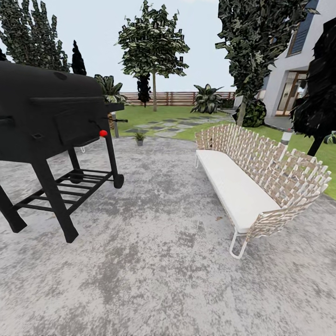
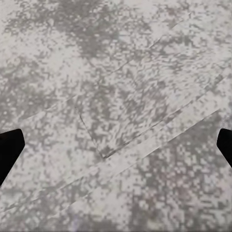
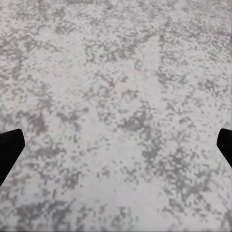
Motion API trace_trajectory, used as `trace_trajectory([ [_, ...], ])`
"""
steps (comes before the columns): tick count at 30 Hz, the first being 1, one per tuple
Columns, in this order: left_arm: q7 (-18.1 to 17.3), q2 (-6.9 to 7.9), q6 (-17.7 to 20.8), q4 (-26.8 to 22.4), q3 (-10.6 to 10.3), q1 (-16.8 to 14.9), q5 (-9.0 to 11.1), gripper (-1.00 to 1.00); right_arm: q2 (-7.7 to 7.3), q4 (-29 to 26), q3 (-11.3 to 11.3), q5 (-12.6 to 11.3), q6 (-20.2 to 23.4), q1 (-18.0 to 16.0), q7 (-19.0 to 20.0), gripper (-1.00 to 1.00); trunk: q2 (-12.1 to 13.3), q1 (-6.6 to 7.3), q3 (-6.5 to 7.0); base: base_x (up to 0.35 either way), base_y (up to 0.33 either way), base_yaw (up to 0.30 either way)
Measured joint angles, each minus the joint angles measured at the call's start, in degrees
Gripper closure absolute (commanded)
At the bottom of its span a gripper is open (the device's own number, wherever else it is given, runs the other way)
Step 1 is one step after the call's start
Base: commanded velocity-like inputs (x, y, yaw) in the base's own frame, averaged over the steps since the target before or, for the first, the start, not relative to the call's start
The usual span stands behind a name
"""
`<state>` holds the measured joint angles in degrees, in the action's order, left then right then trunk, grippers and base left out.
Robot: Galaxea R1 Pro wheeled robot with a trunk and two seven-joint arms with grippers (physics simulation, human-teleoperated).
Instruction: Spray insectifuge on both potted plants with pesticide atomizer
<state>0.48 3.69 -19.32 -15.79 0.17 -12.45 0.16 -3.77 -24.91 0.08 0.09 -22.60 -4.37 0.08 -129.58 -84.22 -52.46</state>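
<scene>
One potted plant (image 1: 139,138), a small green rosette in a grey pot, stands far off at the back edge of the grey paved patio (image 1: 158,261). The pesticide atomizer is out of view, and so is the second potted plant. My left gripper (image 2: 116,147) hangs open over bare paving, its dark fingertips (image 2: 9,147) at the picture's two sides with nothing between them. My right gripper (image 3: 116,147) is open too, above speckled grey paving, its fingertips (image 3: 9,150) wide apart and empty.
A large black barbecue grill (image 1: 51,121) on legs stands close at the left. A woven white sofa (image 1: 254,179) runs along the right. Between them lies open paving. Beyond are stepping stones (image 1: 170,127), lawn, trees, a wooden fence (image 1: 177,98) and a house (image 1: 291,79).
</scene>
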Motion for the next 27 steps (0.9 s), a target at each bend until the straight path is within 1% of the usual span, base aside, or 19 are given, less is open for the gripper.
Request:
trace_trajectory([
  [6, 0.0, 0.00, -0.1, -0.1, 0.0, 0.0, 0.0, -1.00, 0.00, 0.0, 0.0, 0.0, 0.0, 0.0, 0.0, -1.00, 0.0, 0.00, -0.52, 0.000, 0.000, 0.000],
  [12, 0.0, 0.00, 0.1, -0.1, 0.1, 0.0, -0.1, -1.00, 0.00, 0.0, 0.0, 0.0, 0.0, 0.0, 0.0, -1.00, 0.0, 0.01, -0.67, 0.035, 0.000, 0.000],
  [16, 0.0, 0.00, 0.1, 0.0, 0.1, 0.0, -0.1, -1.00, 0.00, 0.0, 0.0, 0.0, 0.0, 0.0, 0.0, -1.00, 0.0, 0.03, -0.68, 0.225, 0.045, 0.000],
  [27, 0.0, 0.00, 0.1, 0.0, 0.1, 0.0, 0.0, -1.00, 0.00, 0.1, 0.0, 0.0, 0.0, 0.0, 0.0, -1.00, 0.0, 0.03, -0.68, 0.304, 0.092, 0.000],
])
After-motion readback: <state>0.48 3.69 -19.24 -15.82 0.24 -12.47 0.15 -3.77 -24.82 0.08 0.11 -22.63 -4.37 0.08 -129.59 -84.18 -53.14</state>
